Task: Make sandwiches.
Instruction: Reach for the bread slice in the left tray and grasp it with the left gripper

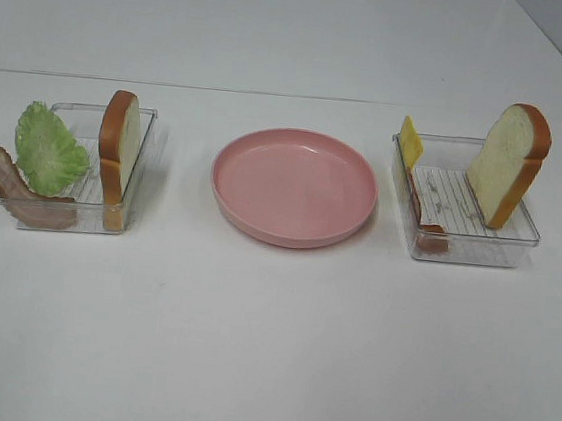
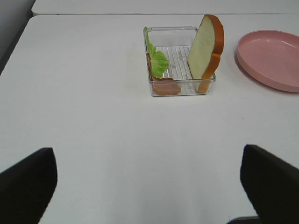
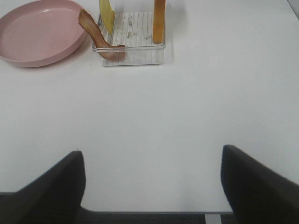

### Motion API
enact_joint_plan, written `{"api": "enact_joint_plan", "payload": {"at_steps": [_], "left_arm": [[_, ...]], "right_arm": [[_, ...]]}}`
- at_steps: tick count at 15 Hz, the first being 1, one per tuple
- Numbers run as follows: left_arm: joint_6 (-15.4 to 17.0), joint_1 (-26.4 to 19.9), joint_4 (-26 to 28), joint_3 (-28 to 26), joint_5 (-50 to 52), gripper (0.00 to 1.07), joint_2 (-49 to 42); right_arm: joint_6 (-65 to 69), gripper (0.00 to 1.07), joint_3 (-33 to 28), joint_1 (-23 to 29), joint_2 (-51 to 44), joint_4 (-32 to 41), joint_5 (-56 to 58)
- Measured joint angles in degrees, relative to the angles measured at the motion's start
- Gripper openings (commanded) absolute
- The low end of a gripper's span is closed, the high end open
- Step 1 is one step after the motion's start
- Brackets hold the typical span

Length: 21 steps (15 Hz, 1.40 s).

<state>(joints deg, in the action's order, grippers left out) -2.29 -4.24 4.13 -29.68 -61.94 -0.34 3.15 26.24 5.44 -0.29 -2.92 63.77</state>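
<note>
No stacked sandwiches show in any view; the parts stand apart in two clear trays. The left tray [image 1: 130, 111] holds an upright bread slice [image 1: 117, 148], a green lettuce leaf [image 1: 51, 151] and a bacon strip [image 1: 21, 193]. In the right tray [image 1: 478, 253] are a leaning bread slice [image 1: 509, 164], yellow cheese [image 1: 410, 142] and bacon [image 1: 426, 216]. My left gripper [image 2: 147, 158] is open, well short of its tray [image 2: 170, 29]. My right gripper [image 3: 152, 154] is open too, far from its tray [image 3: 135, 56]. Neither arm shows in the high view.
A round pink plate [image 1: 294, 187] sits between the two trays with nothing on it. Bare white table stretches from the trays to both grippers. The table's near edge runs just behind the right gripper's fingers [image 3: 252, 186].
</note>
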Motion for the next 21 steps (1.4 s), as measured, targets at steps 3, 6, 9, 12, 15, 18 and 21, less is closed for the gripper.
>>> {"api": "enact_joint_plan", "payload": {"at_steps": [3, 6, 9, 12, 15, 18, 21], "left_arm": [[0.00, 0.00, 0.00, 0.00, 0.00, 1.02, 0.00], [0.00, 0.00, 0.00, 0.00, 0.00, 1.02, 0.00], [0.00, 0.00, 0.00, 0.00, 0.00, 1.02, 0.00], [-0.23, 0.00, 0.00, -1.15, -1.09, 1.02, 5.61], [-0.11, 0.00, -0.69, -7.56, -5.61, 1.02, 20.51], [1.49, 0.00, -0.69, -19.77, -7.91, 1.02, 42.74], [2.29, 0.00, -0.69, -36.15, -7.91, 1.02, 66.52]], "right_arm": [[0.00, 0.78, 0.00, 0.00, 0.00, 0.00, 0.00], [0.00, 0.78, 0.00, 0.00, 0.00, 0.00, 0.00], [0.00, 0.78, 0.00, 0.00, 0.00, 0.00, 0.00], [0.00, 0.78, 0.00, 0.00, 0.00, 0.00, 0.00], [0.00, 0.78, 0.00, 0.00, 0.00, 0.00, 0.00], [0.00, 0.78, 0.00, 0.00, 0.00, 0.00, 0.00], [0.00, 0.78, 0.00, 0.00, 0.00, 0.00, 0.00]]}}
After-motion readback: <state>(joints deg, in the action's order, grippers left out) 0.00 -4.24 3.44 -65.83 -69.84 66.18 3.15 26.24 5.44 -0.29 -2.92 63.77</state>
